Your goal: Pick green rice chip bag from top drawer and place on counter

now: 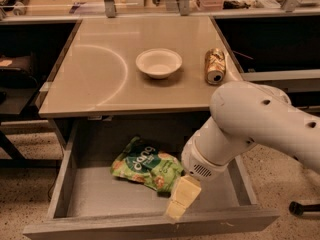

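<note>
Camera view gives me one of everything to count: one green rice chip bag (145, 166), one top drawer (97, 196) pulled open, one surface (100, 74) above it, one white bowl (159, 63), one gold can (215, 65), one white arm (250, 124) and one tool (181, 200). The bag lies crumpled on the drawer's flat grey bottom, roughly midway between the side walls and nearer the back than the front panel, its dark round label with white lettering facing up. The bowl stands upright near the middle of the surface. The can lies on its side just beside the bowl, close to the surface's right edge in my picture, one end turned toward the camera. The arm comes in from the right of the picture and bends down into the drawer. The pale yellow tool hangs at its end, tilted, over the drawer bottom just behind the front panel, at the bag's near right corner. The tool is spread, but from here I cannot tell whether it touches the bag.
</note>
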`<state>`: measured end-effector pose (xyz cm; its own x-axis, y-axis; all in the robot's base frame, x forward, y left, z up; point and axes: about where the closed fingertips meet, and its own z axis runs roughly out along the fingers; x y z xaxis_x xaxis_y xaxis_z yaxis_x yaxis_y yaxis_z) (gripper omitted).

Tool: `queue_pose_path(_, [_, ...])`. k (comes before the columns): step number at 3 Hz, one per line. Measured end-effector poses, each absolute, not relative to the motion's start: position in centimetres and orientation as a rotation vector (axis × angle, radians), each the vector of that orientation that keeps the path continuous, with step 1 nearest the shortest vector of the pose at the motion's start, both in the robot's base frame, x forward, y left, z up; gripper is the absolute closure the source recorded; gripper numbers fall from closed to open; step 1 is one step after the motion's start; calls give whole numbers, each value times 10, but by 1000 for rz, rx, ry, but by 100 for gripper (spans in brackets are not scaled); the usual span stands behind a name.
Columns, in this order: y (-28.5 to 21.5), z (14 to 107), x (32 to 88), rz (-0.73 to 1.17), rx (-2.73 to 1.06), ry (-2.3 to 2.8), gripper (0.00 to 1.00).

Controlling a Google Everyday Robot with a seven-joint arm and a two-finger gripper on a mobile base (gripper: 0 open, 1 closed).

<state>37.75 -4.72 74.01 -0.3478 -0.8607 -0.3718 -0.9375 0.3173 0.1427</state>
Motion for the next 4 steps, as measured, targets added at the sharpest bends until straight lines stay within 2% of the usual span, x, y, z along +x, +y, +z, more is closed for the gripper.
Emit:
queue_pose_path(1, [-36, 732, 386, 524, -1621, 2299, 0])
queue_pose_path(3, [3, 717, 439, 544, -1554, 2156, 0])
queue_pose_path(4, [3, 717, 439, 544, -1554, 2156, 0])
